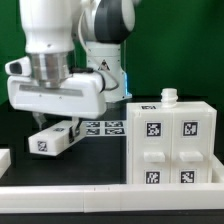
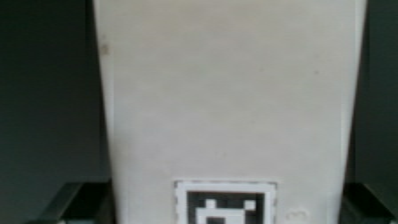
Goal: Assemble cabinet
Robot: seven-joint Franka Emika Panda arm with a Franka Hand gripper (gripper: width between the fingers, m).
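Note:
The cabinet body (image 1: 171, 142), a boxy white block with several black-and-white tags on its front and a small knob (image 1: 169, 97) on top, stands at the exterior view's right. My gripper (image 1: 46, 126) is at the exterior view's left, shut on a long white cabinet panel (image 1: 57, 138) with a tag on its end, held low over the dark table and apart from the body. In the wrist view this panel (image 2: 222, 90) fills the picture, with its tag (image 2: 226, 204) between my gripper (image 2: 226, 214) and its dark fingers (image 2: 84, 201) on either side.
The marker board (image 1: 104, 127) lies flat on the table behind the held panel. A long white bar (image 1: 100, 196) runs along the front edge. Another white piece (image 1: 4, 160) shows at the far left edge. The arm's base stands behind.

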